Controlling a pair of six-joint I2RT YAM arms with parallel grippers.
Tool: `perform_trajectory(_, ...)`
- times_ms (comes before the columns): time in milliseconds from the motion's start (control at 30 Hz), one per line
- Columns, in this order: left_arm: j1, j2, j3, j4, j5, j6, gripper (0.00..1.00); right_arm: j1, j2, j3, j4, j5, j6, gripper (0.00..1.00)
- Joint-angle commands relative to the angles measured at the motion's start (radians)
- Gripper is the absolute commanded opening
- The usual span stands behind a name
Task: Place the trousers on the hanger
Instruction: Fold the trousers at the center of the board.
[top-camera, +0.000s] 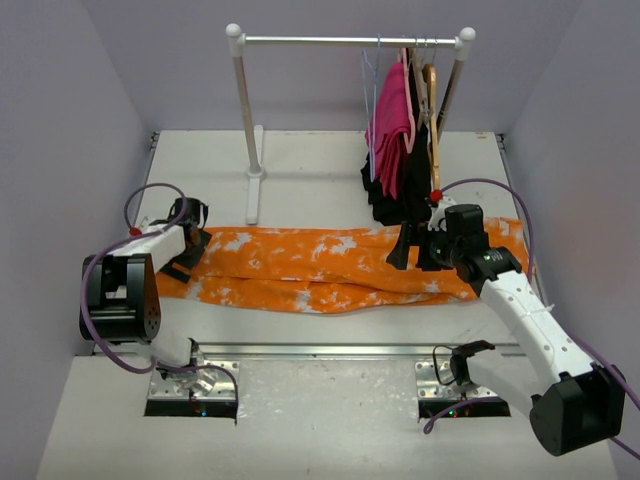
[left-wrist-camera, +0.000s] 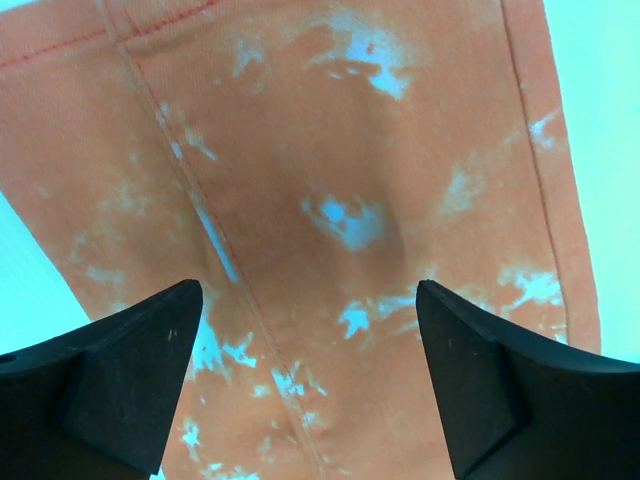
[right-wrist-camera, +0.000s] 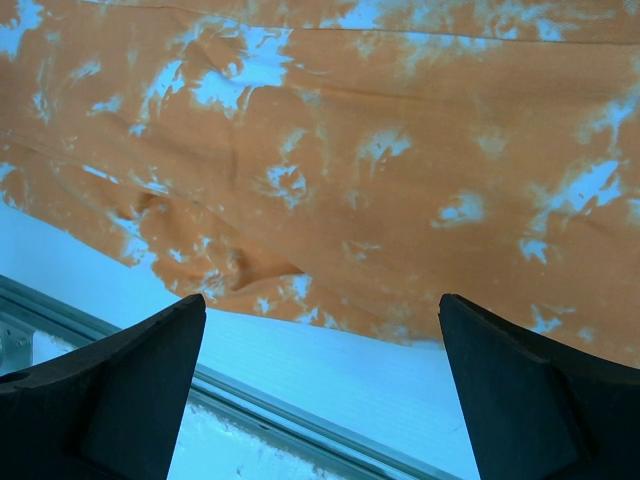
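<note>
While your left claw (top-camera: 190, 243) hangs at 9 o'clock of the top view, its jaws stand released, wide apart over the left end of the trousers (top-camera: 320, 268). In its own wrist view you see orange cloth with pale blotches and a stitched seam between the two black fingers (left-wrist-camera: 120, 370), and nothing is pinched.

The trousers lie flat on the desk (top-camera: 320, 170) as a long band from 9 o'clock to 3 o'clock, through the middle of the top view. Their near edge runs close to the metal strip in front of the arm bases.

At 12 o'clock you have the clothes rail (top-camera: 350, 41). The hanger (top-camera: 373, 110), a thin pale wire one, hangs bare from the rail, just left of the pink garment (top-camera: 392, 125). A black garment (top-camera: 395, 200) hangs below and behind the pink one, reaching down towards the desk. A tan wooden hanger (top-camera: 432, 110) sits at the right end of the rail.

Your right claw (top-camera: 412, 250) is at about 3 o'clock, above the right part of the trousers. It too is released, and its wrist view shows only cloth and desk edge between the fingers (right-wrist-camera: 110, 390).
</note>
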Motion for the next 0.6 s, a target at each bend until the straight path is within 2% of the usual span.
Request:
perform_trajectory(0,-0.023,-0.051,0.036,0.026,0.033,0.012,0.77,0.003,-0.011,-0.003,0.045,-0.013,-0.016,0.99)
perform_trajectory(100,-0.031,-0.029,0.056,0.028,0.032,-0.004,0.72,0.003,-0.012,-0.005,0.046,-0.011,-0.016,0.99)
perform_trajectory(167,-0.033,0.000,0.067,0.026,0.024,-0.016,0.63,0.003,-0.014,-0.006,0.046,-0.010,-0.014,0.99)
perform_trajectory(233,-0.033,0.030,0.071,0.021,0.023,-0.020,0.59,0.003,-0.014,-0.008,0.046,-0.009,-0.014,0.99)
perform_trajectory(467,-0.034,0.076,0.053,0.032,0.048,-0.026,0.58,0.003,-0.012,-0.009,0.050,-0.008,-0.014,0.99)
perform_trajectory(567,-0.036,0.078,0.044,0.035,0.057,-0.027,0.54,0.004,-0.011,-0.011,0.050,-0.008,-0.014,0.99)
